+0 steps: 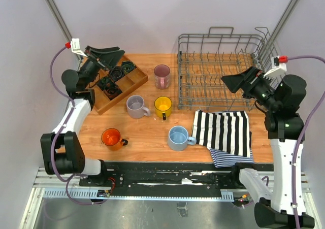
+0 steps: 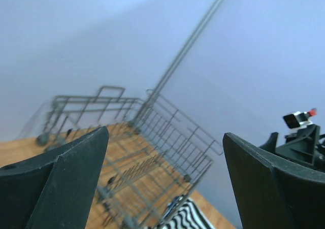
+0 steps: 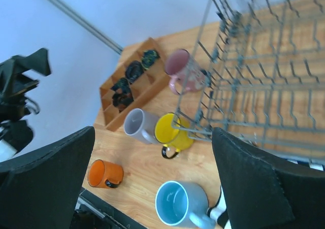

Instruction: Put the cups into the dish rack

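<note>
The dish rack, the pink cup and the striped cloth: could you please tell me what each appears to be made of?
The dish rack looks like grey metal wire, possibly coated: thin rods with a dull finish. The pink cup seems to be glazed ceramic, since its wall appears opaque and shiny. The striped cloth is soft woven fabric, judging by its folds.

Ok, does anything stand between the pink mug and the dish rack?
Nothing visible does. Only bare table separates the pink mug from the facing side wall of the dish rack. The striped cloth lies at the rack's near side, away from that path.
</note>
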